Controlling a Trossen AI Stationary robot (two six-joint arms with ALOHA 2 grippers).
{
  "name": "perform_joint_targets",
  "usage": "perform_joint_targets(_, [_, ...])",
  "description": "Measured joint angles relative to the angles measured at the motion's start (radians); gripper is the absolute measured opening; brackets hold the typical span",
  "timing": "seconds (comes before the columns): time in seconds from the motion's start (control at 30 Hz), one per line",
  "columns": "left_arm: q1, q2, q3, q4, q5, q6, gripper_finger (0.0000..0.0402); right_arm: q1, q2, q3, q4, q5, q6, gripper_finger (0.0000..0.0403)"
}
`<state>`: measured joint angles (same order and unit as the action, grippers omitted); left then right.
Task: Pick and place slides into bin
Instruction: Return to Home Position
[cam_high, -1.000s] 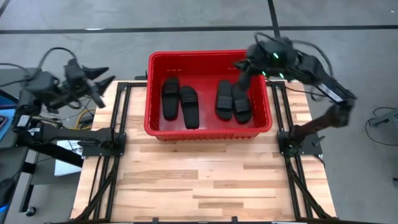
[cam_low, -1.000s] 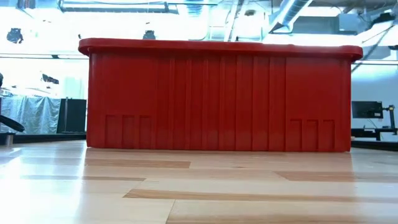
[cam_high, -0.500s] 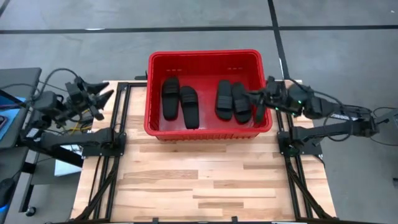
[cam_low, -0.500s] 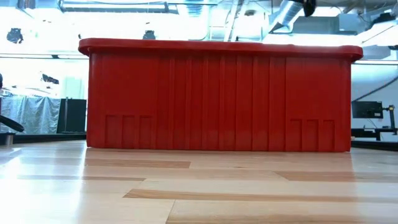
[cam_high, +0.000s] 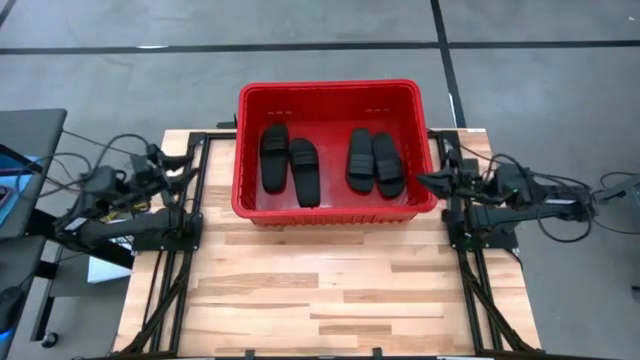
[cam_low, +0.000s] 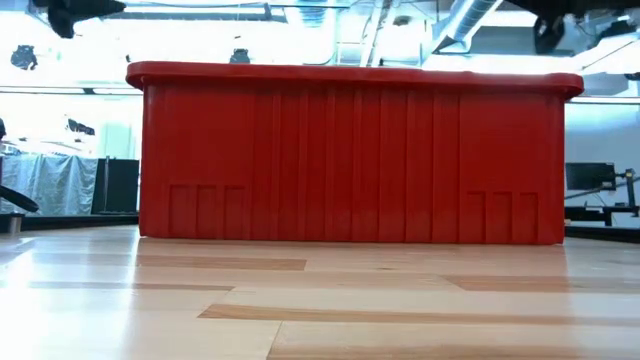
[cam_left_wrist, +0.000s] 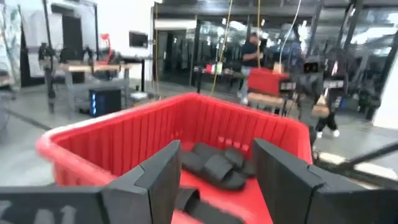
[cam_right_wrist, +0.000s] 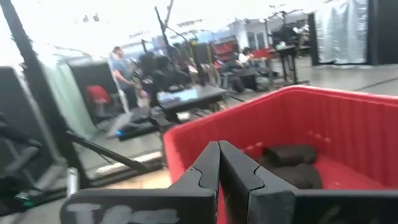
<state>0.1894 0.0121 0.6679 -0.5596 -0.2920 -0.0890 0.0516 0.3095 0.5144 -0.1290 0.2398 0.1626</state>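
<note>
Empty-handed: left gripper spread, right gripper pressed shut, bin dead ahead of each; slides inside lie crosswise to both, right gripper apparently nearer its wall.

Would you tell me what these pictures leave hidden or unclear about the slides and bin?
- Low view: the near wall of the bin hides all four slides; arms cut off at the top edge.
- Left wrist view: the open left claw covers part of the slides; blur softens their straps.
- Right wrist view: the shut right claw and the near rim hide some slides.
</note>
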Motion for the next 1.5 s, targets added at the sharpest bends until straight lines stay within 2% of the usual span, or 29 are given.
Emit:
perform_joint_targets(0.33, [0.000, -0.008, -0.128, 0.085, 0.091, -0.040, 0.0187, 0.135, -0.311, -0.174, -0.054, -0.011, 0.068, 0.0000])
perform_joint_targets(0.47, [0.000, -0.009, -0.155, 0.112, 0.171, -0.040, 0.0187, 0.185, -0.303, -0.192, -0.068, -0.024, 0.095, 0.0000])
perform_joint_targets(0.73, [0.000, -0.008, -0.241, 0.138, 0.195, -0.116, 0.0187, 0.244, -0.308, -0.202, -0.074, -0.022, 0.110, 0.0000])
perform_joint_targets(0.93, [0.000, -0.008, -0.360, 0.294, 0.324, -0.144, 0.0187, 0.283, -0.307, -0.203, -0.084, -0.025, 0.110, 0.0000])
perform_joint_targets(1.13, [-0.030, -0.009, -0.471, 0.395, 0.437, -0.239, 0.0187, 0.328, -0.307, -0.203, -0.088, -0.025, 0.109, 0.0000])
perform_joint_targets(1.3, [-0.126, -0.010, -0.548, 0.545, 0.440, -0.281, 0.0187, 0.364, -0.307, -0.203, -0.093, -0.025, 0.109, 0.0000])
perform_joint_targets(1.5, [-0.258, -0.008, -0.587, 0.633, 0.331, -0.262, 0.0187, 0.393, -0.307, -0.203, -0.095, -0.025, 0.109, 0.0000])
